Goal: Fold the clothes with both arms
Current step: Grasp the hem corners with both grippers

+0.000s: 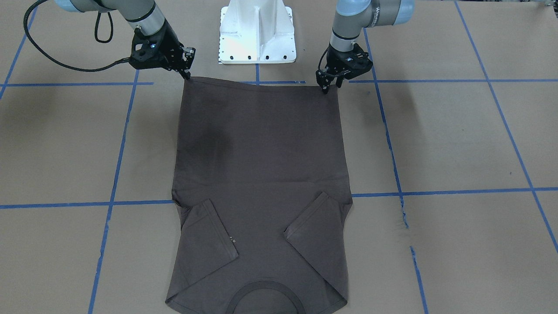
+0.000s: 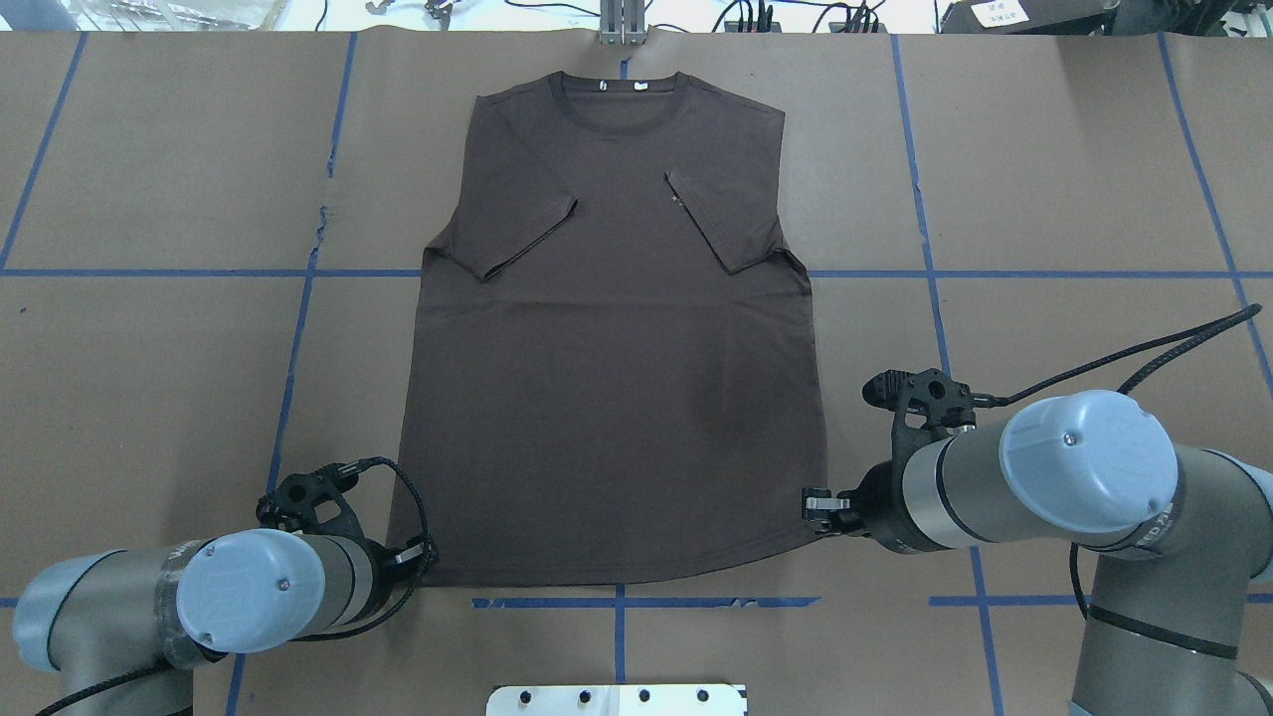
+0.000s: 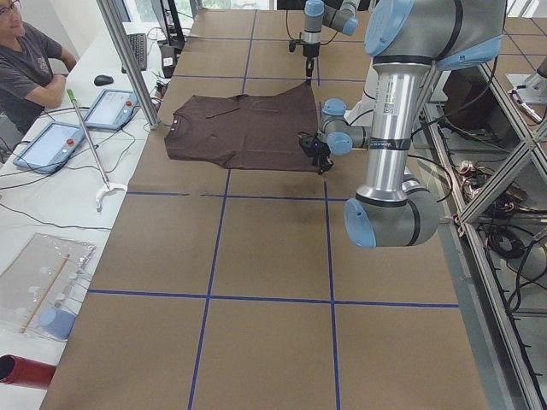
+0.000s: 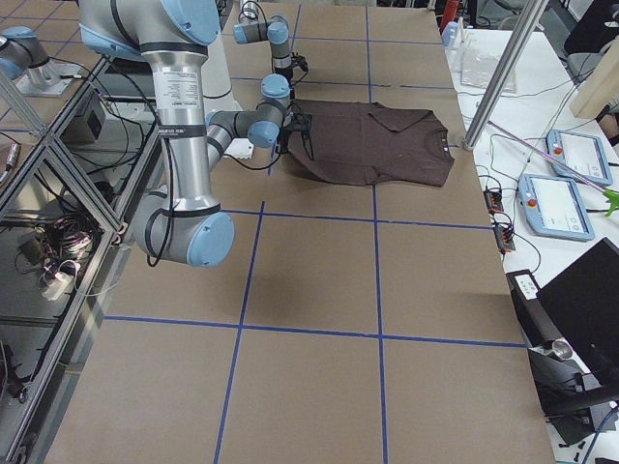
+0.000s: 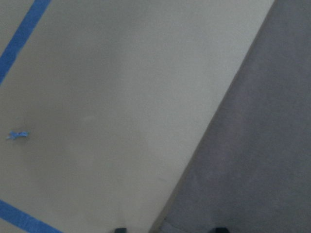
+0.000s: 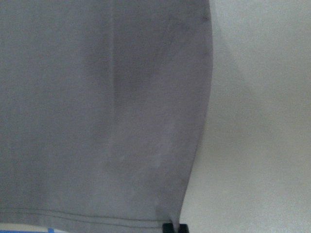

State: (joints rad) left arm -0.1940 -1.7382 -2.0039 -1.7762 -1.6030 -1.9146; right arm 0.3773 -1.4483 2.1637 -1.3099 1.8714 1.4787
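Brown-papered table (image 1: pixel 436 139), blue tape grid (image 1: pixel 436 80). Shirt (image 1: pixel 261 152) mostly flat at centre, collar (image 1: pixel 266 284) far. Right gripper (image 1: pixel 188 76) pinches one near hem corner; left gripper (image 1: pixel 331 86) straddles the other, fingers wide. Close left before lifting; raise both evenly.

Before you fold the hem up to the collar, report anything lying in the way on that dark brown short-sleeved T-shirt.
Nothing visible blocks it. The dark brown knit T-shirt lies flat except for the hem corner raised by the right gripper, and only its own sleeves rest folded inward across the chest, short of the ribbed collar.
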